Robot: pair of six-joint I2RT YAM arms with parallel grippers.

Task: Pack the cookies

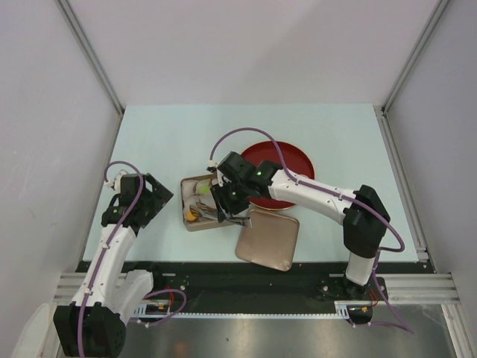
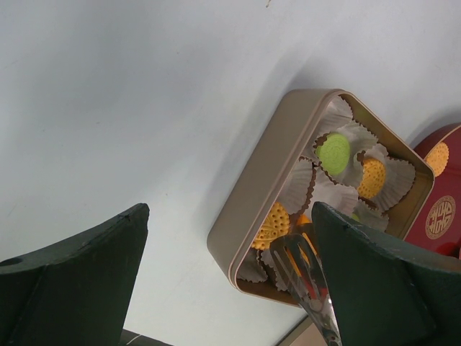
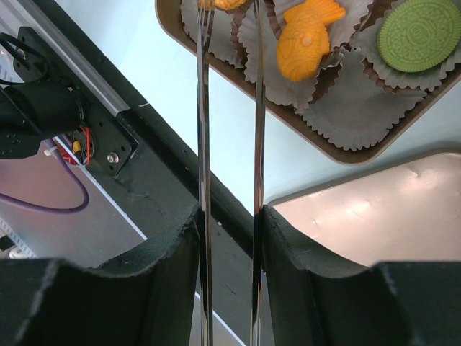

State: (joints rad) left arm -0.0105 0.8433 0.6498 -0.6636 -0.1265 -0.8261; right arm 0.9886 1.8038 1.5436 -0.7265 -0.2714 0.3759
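— What sits furthest left?
— The left gripper, above the pale table. Its fingers are spread wide with nothing between them.
— And next to it?
— The tan tin, just right of that gripper. The cookies lie inside it in white paper cups: a green cookie, round orange ones and a fish-shaped orange cookie.
— Where is the right gripper?
— The right gripper is over the tin's near right side, part open, holding metal tongs. The tong tips reach into the tin beside an orange disc; whether they pinch it I cannot tell.
— Further right?
— The lid lies flat just beside the tin, near the table's front edge. Behind it is the dark-red plate, with one orange cookie on it.
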